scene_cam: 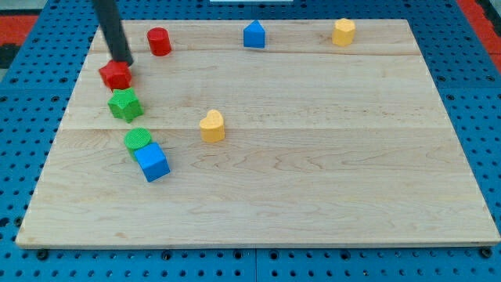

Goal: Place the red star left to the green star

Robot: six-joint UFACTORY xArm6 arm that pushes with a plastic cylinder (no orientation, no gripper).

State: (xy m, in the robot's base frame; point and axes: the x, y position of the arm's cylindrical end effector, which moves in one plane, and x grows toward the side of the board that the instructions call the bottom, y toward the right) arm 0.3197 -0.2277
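The red star (115, 75) lies near the board's left edge, just above the green star (124, 104) and a little to its left, almost touching it. My tip (121, 61) stands at the red star's upper edge, touching or nearly touching it. The dark rod rises from there to the view's top left.
A red cylinder (159, 41) stands up right of my tip. A green cylinder (138, 139) and a blue cube (152, 161) sit below the green star. A yellow heart (212, 125) is mid-board. A blue house-shaped block (254, 34) and a yellow block (343, 31) are at the top.
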